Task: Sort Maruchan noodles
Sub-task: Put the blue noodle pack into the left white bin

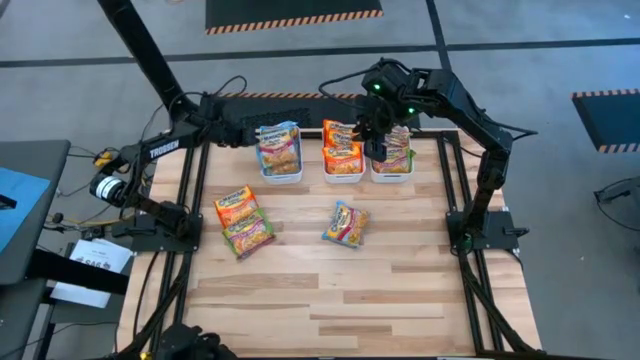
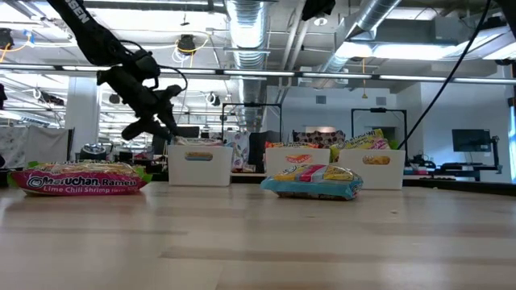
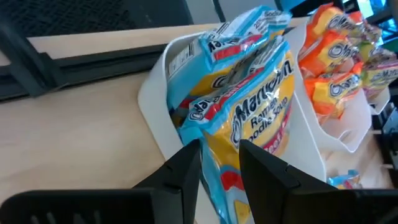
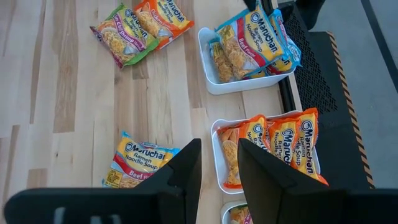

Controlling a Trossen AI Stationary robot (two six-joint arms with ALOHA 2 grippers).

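My left gripper (image 3: 219, 163) reaches low at 11 o'clock, fingers slightly parted over blue packets (image 3: 249, 112). Right gripper (image 4: 219, 163) hovers at 12 o'clock, narrow, empty.

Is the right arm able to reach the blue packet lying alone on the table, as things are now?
Probably yes. The right pincer hovers over the bins, its fingers apart and holding nothing, and the blue packet lies flat in the open just in front of them, with nothing on it or close beside it.

Third bin (image 4: 231, 213) cut off; green packets' (image 1: 398, 150) labels unreadable.
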